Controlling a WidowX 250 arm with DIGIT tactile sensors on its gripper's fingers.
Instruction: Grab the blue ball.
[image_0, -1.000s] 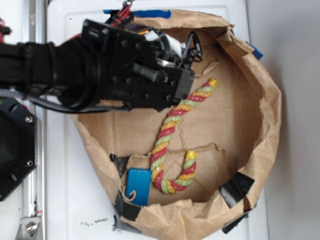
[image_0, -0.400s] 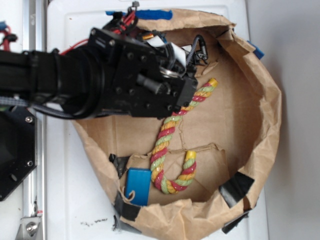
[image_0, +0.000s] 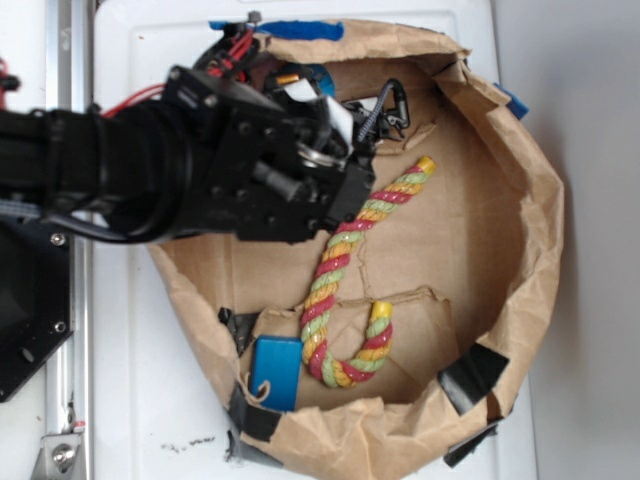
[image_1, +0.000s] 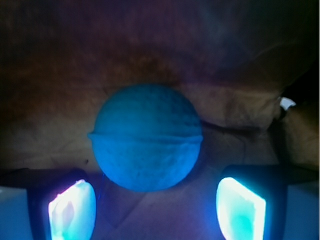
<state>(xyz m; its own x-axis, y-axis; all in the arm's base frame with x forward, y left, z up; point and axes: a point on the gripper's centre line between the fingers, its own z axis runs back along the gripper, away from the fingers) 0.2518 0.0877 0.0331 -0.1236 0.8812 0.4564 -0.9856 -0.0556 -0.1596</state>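
A: Where is the small round teal-blue rubbery ball (image_1: 145, 137) seen?

B: In the wrist view it is seen on brown paper, centred just ahead of the claw (image_1: 156, 207), between the lines of the two glowing pads (image_1: 71, 210). It is mostly hidden in the exterior view.

A: How is the claw held?

B: It is spread wide, with nothing gripped and the ball untouched.

A: What else is noted?

B: A striped red, yellow and green rope (image_0: 352, 277) and a flat blue rectangular block (image_0: 276, 372) are seen inside the brown paper-bag basin (image_0: 535, 225), on the white desk (image_0: 150, 400).
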